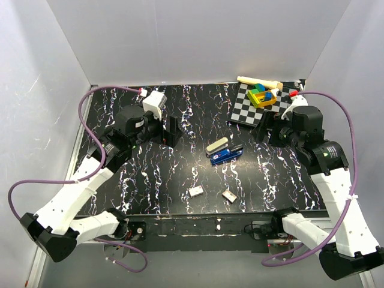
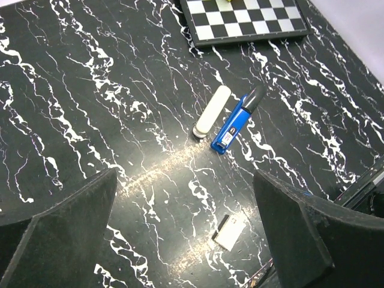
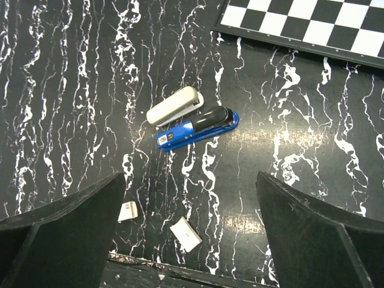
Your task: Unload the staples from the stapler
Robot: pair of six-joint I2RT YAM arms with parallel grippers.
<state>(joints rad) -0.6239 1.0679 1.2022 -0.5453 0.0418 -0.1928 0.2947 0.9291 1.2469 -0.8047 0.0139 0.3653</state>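
The marbled tabletop point(image 1: 150, 180) is carrying the stapler point(image 1: 227, 155) near the checkerboard point(image 1: 246, 112), on its arm-base side, with the left gripper point(image 2: 185, 174) and right gripper point(image 3: 191, 175) both hovering wide open and empty. Likely handling as light, rigid and slick, the stapler is best taken across its long flanks at mid-length. It is showing a slim blue body and dark top, with a cream-coloured stapler lying just alongside.

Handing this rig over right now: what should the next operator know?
Left gripper: open, empty, above the table.
Right gripper: same.
Stapler: lying mid-table, looks closed, a cream-coloured stapler beside it, two small pale boxes nearer the front edge.
Done: nothing visible.
Left: grasp the stapler, open it, take the staples out.
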